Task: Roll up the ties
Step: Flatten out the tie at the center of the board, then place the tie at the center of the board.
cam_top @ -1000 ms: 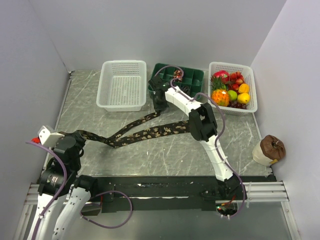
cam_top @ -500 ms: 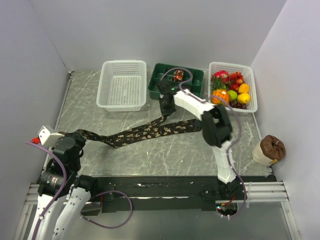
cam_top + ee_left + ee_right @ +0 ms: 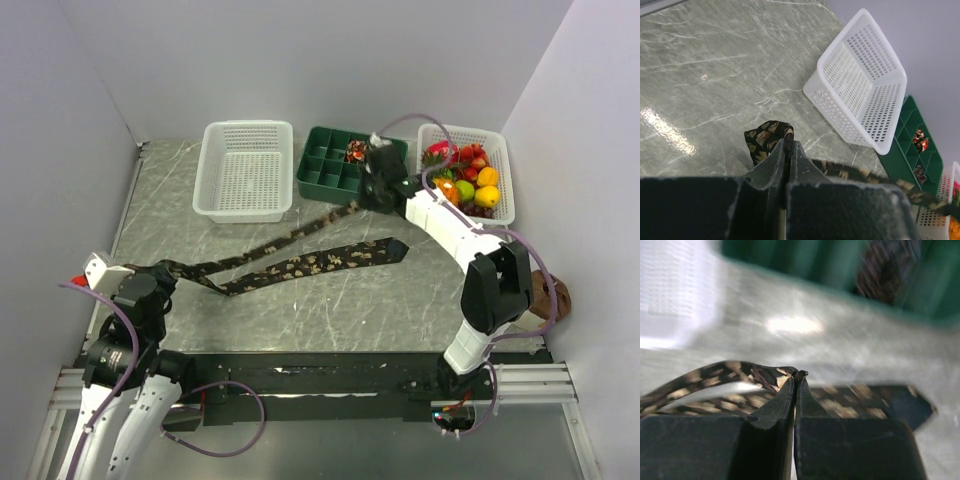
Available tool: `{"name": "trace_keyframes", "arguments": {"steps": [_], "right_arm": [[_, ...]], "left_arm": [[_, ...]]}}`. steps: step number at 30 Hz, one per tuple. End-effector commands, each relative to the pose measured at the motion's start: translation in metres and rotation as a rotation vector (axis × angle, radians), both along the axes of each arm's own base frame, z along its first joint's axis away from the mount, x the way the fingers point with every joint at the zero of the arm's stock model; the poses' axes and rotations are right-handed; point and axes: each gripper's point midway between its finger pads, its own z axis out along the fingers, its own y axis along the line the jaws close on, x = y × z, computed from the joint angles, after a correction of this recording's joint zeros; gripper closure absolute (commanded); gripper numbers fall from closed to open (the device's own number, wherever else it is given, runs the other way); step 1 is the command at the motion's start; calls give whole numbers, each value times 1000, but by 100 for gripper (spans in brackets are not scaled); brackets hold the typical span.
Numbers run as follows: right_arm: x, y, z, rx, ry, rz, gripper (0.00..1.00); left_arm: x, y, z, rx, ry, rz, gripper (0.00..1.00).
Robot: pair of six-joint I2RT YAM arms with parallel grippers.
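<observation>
A long dark tie [image 3: 300, 265] with tan speckles is folded in a V on the table, its wide pointed end [image 3: 395, 247] lying flat. My left gripper [image 3: 165, 270] is shut on the tie's fold [image 3: 771, 135] at the left. My right gripper [image 3: 358, 203] is shut on the narrow end [image 3: 770, 375] and holds it lifted in front of the green tray [image 3: 320, 180]. That narrow strand runs taut back to the left. Two rolled ties [image 3: 356, 151] sit in the tray's compartments [image 3: 919, 141].
A white empty basket [image 3: 247, 170] stands at the back left, also in the left wrist view [image 3: 860, 85]. A white basket of toy fruit [image 3: 495, 205] stands at the back right. A brown and cream object [image 3: 540, 298] sits at the right edge.
My right gripper has swung right and back with the narrow end, from by the white basket to the tray's front, pulling that strand straight. The left gripper has stayed put.
</observation>
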Motion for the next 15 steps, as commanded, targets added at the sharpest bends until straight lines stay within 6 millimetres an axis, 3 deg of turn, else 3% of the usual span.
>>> {"name": "trace_keyframes", "arguments": {"steps": [1,3,7,13,15], "right_arm": [[-14,-60,-49,-46,114,-142,100],[-18,-82,-58,-46,130,-189,100],[-25,-106,-69,-31,156,-232,100],[-27,-115,-101,-41,234,-240,100],[-26,-113,-114,-40,263,-232,100]], "left_arm": [[2,5,6,-34,-59,43,99],[3,5,1,-36,-55,49,99],[11,3,-4,-37,-55,47,97],[14,4,-22,-32,4,67,93],[13,6,-25,-30,20,80,85]]}}
